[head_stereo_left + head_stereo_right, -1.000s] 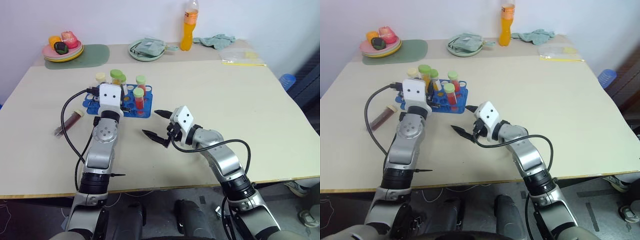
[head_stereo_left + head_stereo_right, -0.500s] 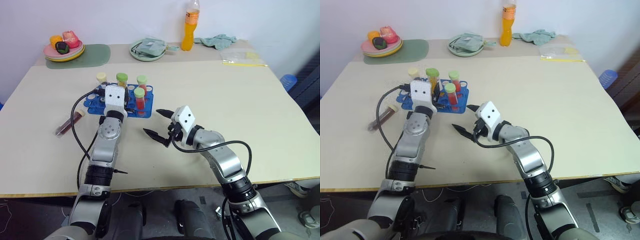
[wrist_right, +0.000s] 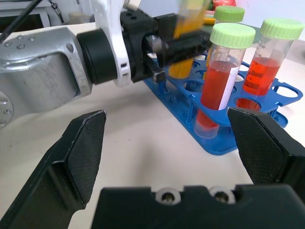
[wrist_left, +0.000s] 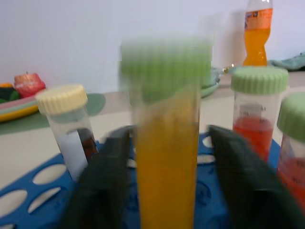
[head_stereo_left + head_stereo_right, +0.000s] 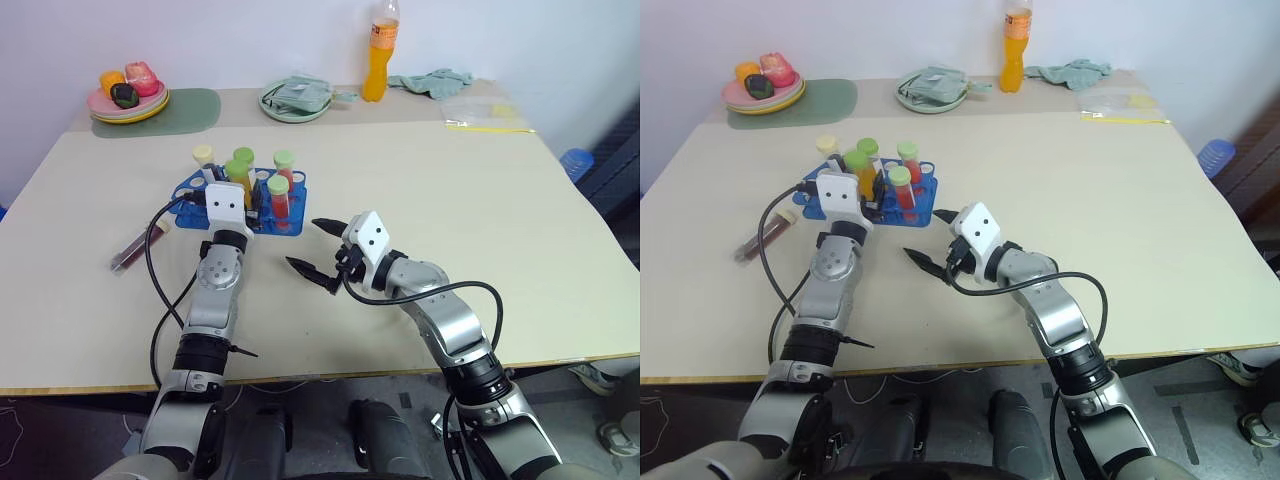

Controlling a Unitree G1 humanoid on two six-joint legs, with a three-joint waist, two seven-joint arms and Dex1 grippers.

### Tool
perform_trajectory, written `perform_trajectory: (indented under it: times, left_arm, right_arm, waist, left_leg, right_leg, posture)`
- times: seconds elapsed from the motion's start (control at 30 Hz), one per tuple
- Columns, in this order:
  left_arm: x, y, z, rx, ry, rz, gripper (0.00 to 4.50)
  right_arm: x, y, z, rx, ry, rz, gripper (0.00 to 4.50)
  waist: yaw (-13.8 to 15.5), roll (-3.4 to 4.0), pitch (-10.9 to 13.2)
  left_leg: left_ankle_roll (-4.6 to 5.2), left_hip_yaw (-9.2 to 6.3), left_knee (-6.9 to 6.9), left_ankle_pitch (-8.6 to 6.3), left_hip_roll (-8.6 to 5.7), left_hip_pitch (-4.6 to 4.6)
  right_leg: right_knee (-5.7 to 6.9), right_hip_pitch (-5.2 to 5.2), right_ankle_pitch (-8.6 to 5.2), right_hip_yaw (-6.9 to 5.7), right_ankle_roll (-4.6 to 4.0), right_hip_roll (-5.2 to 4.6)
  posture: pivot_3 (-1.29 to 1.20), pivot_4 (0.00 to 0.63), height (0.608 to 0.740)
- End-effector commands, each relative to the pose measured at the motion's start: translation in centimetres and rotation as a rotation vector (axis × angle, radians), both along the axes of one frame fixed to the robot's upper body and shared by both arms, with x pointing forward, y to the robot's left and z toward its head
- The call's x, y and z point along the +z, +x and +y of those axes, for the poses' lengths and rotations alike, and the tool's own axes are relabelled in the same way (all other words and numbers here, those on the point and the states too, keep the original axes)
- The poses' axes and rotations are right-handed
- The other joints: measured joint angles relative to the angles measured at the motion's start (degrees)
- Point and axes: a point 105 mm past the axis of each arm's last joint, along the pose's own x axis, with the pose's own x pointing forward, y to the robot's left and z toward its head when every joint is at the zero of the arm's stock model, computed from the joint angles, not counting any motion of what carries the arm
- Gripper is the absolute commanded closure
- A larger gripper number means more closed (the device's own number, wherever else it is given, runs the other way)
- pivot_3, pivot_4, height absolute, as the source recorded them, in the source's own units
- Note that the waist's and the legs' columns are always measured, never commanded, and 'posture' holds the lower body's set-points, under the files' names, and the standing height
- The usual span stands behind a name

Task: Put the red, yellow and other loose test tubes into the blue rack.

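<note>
The blue rack (image 5: 189, 209) stands left of the table's middle. It holds a cream-capped tube (image 5: 204, 158), two red tubes (image 5: 279, 196) with green caps, and two yellow-orange tubes (image 4: 167, 162) with green caps. My left gripper (image 4: 169, 136) is open, one finger on each side of the nearer yellow tube with a small gap. A dark maroon tube (image 5: 135, 249) lies loose on the table, left of the rack. My right gripper (image 5: 307, 244) hovers open and empty just right of the rack's near corner.
Along the back edge stand an orange drink bottle (image 5: 377, 50), a plate of fruit (image 5: 127, 95) on a green mat (image 5: 192, 108), a green plate with a cloth (image 5: 295, 98), another cloth (image 5: 430, 80) and a plastic bag (image 5: 482, 112).
My left gripper has lowered one yellow-orange tube into the rack and opened its fingers off it. The right arm has stayed still.
</note>
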Motion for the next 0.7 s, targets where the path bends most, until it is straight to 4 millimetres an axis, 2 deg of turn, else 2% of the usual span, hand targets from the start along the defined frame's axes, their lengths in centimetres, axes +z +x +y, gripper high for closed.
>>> perform_trajectory:
  times: [0.03, 0.13, 0.33, 0.43, 0.53, 0.63, 0.7]
  left_arm:
    - [1.8, -0.9, 1.0, 0.016, -0.037, -0.087, 0.02]
    - [3.5, -2.2, 2.8, 0.052, -0.075, -0.135, 0.02]
    - [9.1, -6.0, 7.8, 0.061, -0.045, -0.197, 0.02]
    - [11.3, -7.3, 10.6, 0.042, -0.013, -0.144, 0.02]
    - [10.5, -6.9, 13.9, 0.073, 0.021, 0.073, 0.02]
    - [8.2, -6.7, 16.7, 0.104, 0.099, 0.338, 0.02]
    - [6.2, -6.7, 18.9, 0.123, 0.085, 0.559, 0.02]
  right_arm:
    - [1.9, -0.4, 0.4, 0.022, 0.035, -0.061, 0.0]
    - [2.1, -0.5, 0.5, 0.025, 0.038, -0.066, 0.0]
    - [2.2, -0.5, 0.4, 0.026, 0.041, -0.064, 0.0]
    - [2.0, -0.6, 0.6, 0.04, 0.043, -0.054, 0.0]
    - [2.0, -0.6, 1.0, 0.056, 0.046, -0.053, 0.0]
    - [2.1, -0.6, 1.4, 0.066, 0.05, -0.054, 0.0]
    - [2.1, -0.6, 1.6, 0.075, 0.05, -0.054, 0.0]
  waist:
    - [-0.06, 0.0, 0.0]
    - [-0.22, 0.0, 0.0]
    - [-0.34, 0.01, 0.0]
    - [-0.34, 0.01, 0.01]
    - [-0.33, 0.02, 0.01]
    - [-0.5, 0.04, 0.03]
    - [-0.65, 0.05, 0.03]
  left_leg:
    - [0.0, 0.0, 0.0, 0.0, 0.0, 0.0]
    - [0.0, -0.02, -0.02, 0.0, 0.01, 0.0]
    - [0.0, -0.06, -0.04, 0.0, 0.04, 0.0]
    - [0.0, -0.05, -0.04, 0.0, 0.04, 0.0]
    - [0.0, -0.07, -0.03, 0.0, 0.03, 0.03]
    - [0.01, -0.06, -0.05, 0.0, 0.03, 0.04]
    - [0.01, -0.06, -0.07, 0.0, 0.03, 0.07]
  right_leg:
    - [0.0, 0.0, 0.0, 0.0, 0.0, 0.0]
    - [0.0, -0.01, 0.0, 0.0, 0.0, 0.01]
    - [0.02, -0.02, 0.0, 0.0, -0.01, 0.03]
    - [0.02, -0.01, 0.0, 0.0, -0.01, 0.03]
    - [0.02, 0.03, -0.01, -0.02, -0.01, 0.03]
    - [0.01, 0.04, -0.02, -0.03, 0.0, 0.06]
    - [0.03, 0.03, -0.02, -0.03, -0.01, 0.08]
  posture:
    - [0.0, 0.15, 0.74]
    - [0.0, 0.15, 0.74]
    - [0.0, 0.15, 0.74]
    - [0.0, 0.15, 0.74]
    - [0.0, 0.15, 0.74]
    - [0.0, 0.15, 0.74]
    - [0.0, 0.15, 0.74]
